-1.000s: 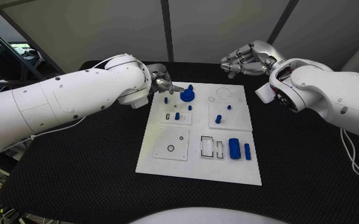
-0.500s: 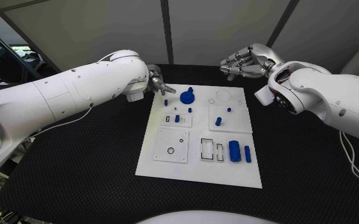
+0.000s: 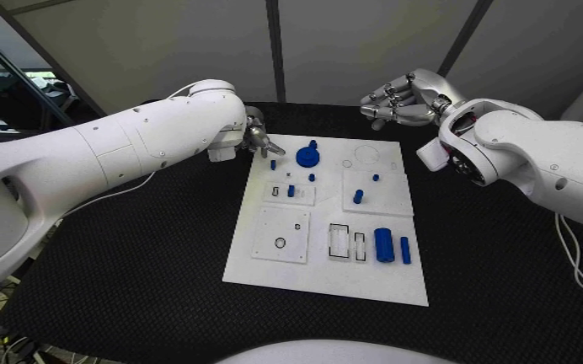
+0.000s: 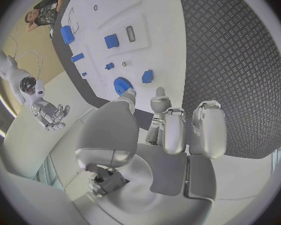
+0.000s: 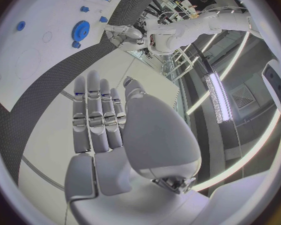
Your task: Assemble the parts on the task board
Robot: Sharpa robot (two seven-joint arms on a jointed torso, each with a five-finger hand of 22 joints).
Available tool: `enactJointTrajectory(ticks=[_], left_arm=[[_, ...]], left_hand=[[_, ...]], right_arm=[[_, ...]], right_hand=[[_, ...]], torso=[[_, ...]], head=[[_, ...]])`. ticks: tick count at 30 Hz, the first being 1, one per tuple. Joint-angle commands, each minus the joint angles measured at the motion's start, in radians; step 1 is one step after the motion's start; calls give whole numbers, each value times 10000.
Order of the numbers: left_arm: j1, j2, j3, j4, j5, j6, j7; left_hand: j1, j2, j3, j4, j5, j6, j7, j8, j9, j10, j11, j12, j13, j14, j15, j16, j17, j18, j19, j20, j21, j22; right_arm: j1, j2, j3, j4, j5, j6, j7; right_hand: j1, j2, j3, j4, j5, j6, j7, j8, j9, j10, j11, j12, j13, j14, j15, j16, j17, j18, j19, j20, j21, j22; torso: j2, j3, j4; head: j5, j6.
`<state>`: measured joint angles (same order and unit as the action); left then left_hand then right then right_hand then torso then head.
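Note:
The white task board (image 3: 365, 284) lies in the middle of the black table. A blue gear (image 3: 307, 157) stands near its far edge, with small blue pegs (image 3: 291, 190) around it. A blue cylinder (image 3: 382, 243) and a thin blue bar (image 3: 404, 249) lie at the near right. My left hand (image 3: 256, 139) hovers just off the board's far left corner, fingers apart and holding nothing. The left wrist view shows that hand (image 4: 172, 130) short of the gear (image 4: 123, 84). My right hand (image 3: 401, 101) is raised beyond the board's far right corner; its fingers (image 5: 100, 120) are extended and hold nothing.
Black textured matting (image 3: 134, 246) surrounds the board on all sides. Grey wall panels (image 3: 365, 18) stand behind the table's far edge. Several empty slots and round holes (image 3: 346, 240) mark the board's near half.
My left hand has come down lower near the board's far left corner. The right hand has stayed almost still.

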<state>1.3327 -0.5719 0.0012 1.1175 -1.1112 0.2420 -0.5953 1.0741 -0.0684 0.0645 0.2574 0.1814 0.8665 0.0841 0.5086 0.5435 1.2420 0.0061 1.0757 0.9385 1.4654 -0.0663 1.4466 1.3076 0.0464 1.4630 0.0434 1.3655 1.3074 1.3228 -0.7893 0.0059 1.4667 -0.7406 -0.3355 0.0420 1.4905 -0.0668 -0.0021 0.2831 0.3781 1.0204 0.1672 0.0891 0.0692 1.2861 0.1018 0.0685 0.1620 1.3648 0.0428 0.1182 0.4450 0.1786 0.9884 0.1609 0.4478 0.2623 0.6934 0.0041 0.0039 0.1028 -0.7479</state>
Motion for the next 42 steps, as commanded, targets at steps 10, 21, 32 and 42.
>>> enactJointTrajectory(ticks=[10,21,32,42], left_arm=[[10,108,-79,-142,-165,551,-21],[9,112,-117,-138,-81,897,115],[9,127,-196,-53,-62,882,211],[9,157,-215,16,-24,677,257]], left_hand=[[153,33,-109,34,-39,120,-12,-55,-37,-46,16,32,27,650,90,-7,1288,103,50,56,15,272],[448,290,-144,43,1,304,-51,-26,-109,-49,-15,57,6,650,72,-8,1287,107,47,44,-2,272],[570,363,-159,30,7,362,-66,-18,-140,-33,-27,80,11,661,63,14,1310,99,62,34,24,310],[731,518,-139,11,19,393,-73,-30,-186,-21,-36,96,3,666,55,21,1317,99,63,23,23,320]], right_arm=[[17,69,4,-47,50,62,99],[17,87,4,-79,50,46,92],[17,111,4,-113,50,39,75],[16,148,4,-140,50,53,73]], right_hand=[[-58,11,85,-11,60,-19,68,35,9,-75,-31,-40,-25,-44,-5,-48,-17,29,-69,1,-57,-22],[-56,11,95,-12,69,-23,70,35,8,-78,-30,-40,-31,-46,-3,-57,-20,30,-69,4,-65,-26],[-54,12,105,-13,75,-26,71,35,7,-81,-29,-39,-37,-47,-1,-67,-23,31,-69,6,-74,-31],[-52,11,112,-15,78,-28,72,35,7,-83,-28,-39,-41,-49,0,-74,-25,31,-70,8,-79,-34]], torso=[[-7,4,8],[-9,6,3],[-4,4,4],[-9,0,0]], head=[[-8,-43],[-13,-89],[-24,-123],[4,-131]])
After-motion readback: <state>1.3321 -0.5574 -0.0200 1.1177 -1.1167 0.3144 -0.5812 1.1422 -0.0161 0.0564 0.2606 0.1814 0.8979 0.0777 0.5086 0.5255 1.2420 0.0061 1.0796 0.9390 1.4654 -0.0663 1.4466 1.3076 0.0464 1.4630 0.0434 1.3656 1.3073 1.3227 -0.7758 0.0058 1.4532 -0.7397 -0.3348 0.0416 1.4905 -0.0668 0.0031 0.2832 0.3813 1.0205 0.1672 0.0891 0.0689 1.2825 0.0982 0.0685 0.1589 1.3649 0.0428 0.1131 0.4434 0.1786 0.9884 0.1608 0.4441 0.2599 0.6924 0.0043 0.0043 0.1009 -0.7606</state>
